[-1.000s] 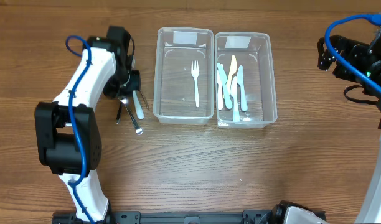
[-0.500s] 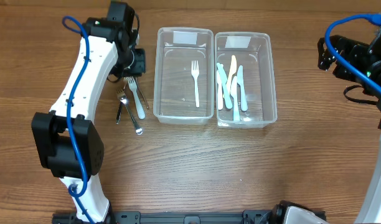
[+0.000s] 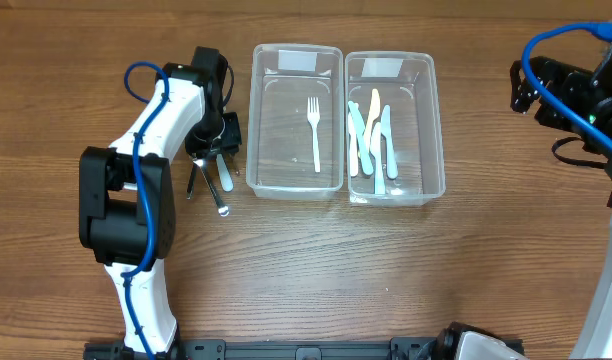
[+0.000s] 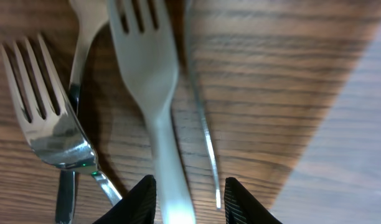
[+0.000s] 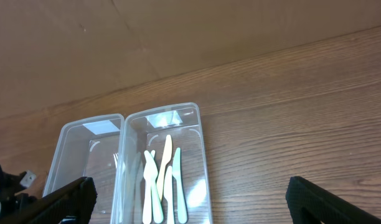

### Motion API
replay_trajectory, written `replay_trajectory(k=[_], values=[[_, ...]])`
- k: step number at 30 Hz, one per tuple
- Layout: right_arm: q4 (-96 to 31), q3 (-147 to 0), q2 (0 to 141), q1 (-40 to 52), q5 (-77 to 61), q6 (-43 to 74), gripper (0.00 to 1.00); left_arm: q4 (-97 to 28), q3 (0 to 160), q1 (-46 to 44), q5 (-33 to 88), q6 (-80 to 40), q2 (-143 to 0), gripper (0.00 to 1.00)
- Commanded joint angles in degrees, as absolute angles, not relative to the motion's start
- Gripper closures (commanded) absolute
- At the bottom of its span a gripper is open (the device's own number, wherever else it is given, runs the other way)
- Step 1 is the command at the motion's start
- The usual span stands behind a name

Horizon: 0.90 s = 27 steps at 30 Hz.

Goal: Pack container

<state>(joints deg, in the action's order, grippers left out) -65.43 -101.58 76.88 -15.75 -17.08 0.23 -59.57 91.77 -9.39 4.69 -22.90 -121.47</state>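
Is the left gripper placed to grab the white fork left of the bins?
Likely yes: the left gripper is open, its fingertips straddle the handle of the white fork, and a thin metal handle lies between them too.

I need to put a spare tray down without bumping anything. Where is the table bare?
The widest bare wood lies in front of both containers, along the table's near side. A narrower strip runs between the right container and the right arm. It is crowded left of the left container, where the left hand straddles a fork among loose cutlery.
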Motion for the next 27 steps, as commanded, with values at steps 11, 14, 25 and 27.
replay_trajectory(k=[11, 14, 25, 27], values=[[-65.1, -102.45, 76.53, -15.84, -16.53, 0.47, 0.0, -59.59, 89.62, -9.23, -1.89, -24.43, -128.03, 0.66], [-65.1, -102.45, 76.53, -15.84, -16.53, 0.47, 0.0, -59.72, 89.62, -9.23, -1.91, -24.38, -129.16, 0.74], [-65.1, -102.45, 76.53, -15.84, -16.53, 0.47, 0.0, -60.9, 92.18, -9.23, -1.69, -14.74, -128.68, 0.96], [-65.1, -102.45, 76.53, -15.84, -16.53, 0.47, 0.0, -62.0, 93.43, -9.23, -1.67, -13.78, -127.61, 0.96]])
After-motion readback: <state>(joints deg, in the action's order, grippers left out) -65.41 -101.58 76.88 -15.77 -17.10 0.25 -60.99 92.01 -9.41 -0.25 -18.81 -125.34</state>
